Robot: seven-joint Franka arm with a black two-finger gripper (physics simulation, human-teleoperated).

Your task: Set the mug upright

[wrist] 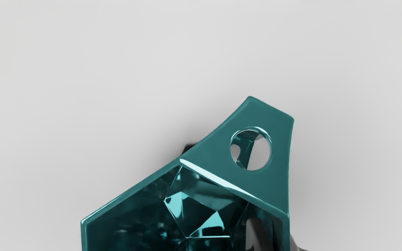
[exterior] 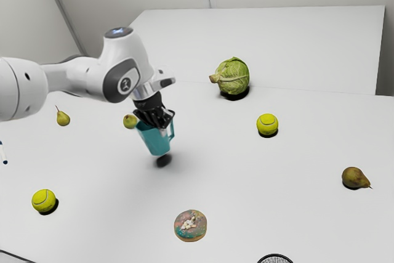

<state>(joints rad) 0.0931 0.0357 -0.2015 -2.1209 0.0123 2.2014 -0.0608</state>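
While the gripper [exterior: 161,125] clenched the wall of the mug [exterior: 157,143], one finger [wrist: 255,237] inside and one outside, the teal vessel hung tilted, mouth upward, above the white table [exterior: 234,177], its shadow [exterior: 164,161] beneath. Also present: one cabbage [exterior: 234,77]; one frosted donut [exterior: 191,225]; one brown pear [exterior: 354,177], toward the exterior view's right.

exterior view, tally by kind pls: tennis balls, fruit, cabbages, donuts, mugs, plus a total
Tennis balls: 2
Fruit: 3
Cabbage: 1
Donut: 1
Mug: 1
Total: 8
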